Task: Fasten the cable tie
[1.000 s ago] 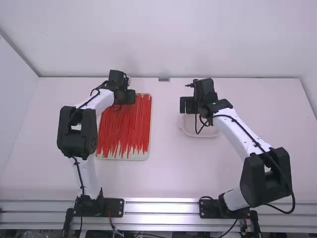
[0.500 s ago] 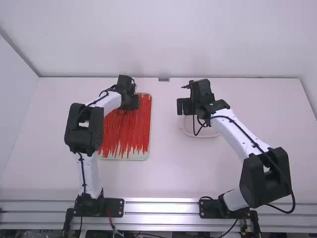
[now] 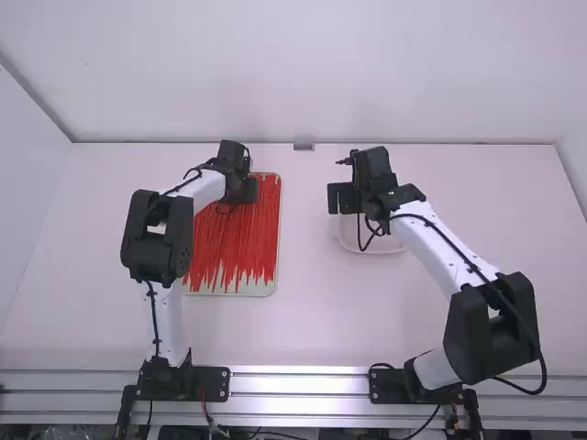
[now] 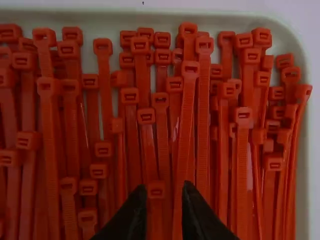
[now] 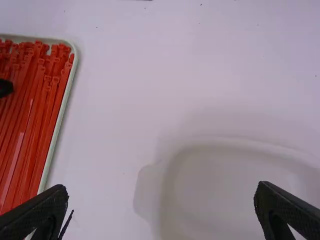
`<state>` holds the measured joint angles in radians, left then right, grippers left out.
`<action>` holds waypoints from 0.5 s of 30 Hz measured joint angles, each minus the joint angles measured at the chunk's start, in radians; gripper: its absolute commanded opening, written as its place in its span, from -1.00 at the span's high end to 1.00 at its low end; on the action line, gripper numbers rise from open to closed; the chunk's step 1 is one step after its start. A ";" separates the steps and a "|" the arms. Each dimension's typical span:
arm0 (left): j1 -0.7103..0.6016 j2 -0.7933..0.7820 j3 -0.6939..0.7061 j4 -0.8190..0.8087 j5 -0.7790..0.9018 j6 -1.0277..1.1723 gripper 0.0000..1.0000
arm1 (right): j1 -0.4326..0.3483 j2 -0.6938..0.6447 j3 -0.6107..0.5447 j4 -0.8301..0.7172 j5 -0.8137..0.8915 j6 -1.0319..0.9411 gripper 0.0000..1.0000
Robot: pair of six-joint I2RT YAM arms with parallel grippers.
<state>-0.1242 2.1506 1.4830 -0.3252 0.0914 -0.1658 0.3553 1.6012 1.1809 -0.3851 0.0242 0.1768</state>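
L gripper point(image 4: 163, 187) over ties point(image 4: 100, 125) (near tray's point(image 4: 100, 17) far rim).

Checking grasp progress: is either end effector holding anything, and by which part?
The left end effector is part open around one cable tie at its head end, not holding it, lying on the tray. The right end effector is open, holding nothing.
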 measured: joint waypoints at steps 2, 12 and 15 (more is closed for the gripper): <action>0.000 0.000 0.000 0.001 0.000 0.000 0.62 | 0.000 0.000 0.000 -0.003 0.001 -0.001 -0.99; 0.000 0.000 0.000 0.015 -0.041 0.000 0.60 | 0.000 0.000 0.000 -0.014 0.000 -0.001 -0.99; 0.001 0.000 0.000 0.016 -0.043 0.000 0.60 | 0.000 0.000 0.000 -0.015 0.000 0.000 -0.99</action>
<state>-0.1234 2.1506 1.4830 -0.3096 0.0479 -0.1658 0.3553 1.6012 1.1809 -0.4000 0.0246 0.1764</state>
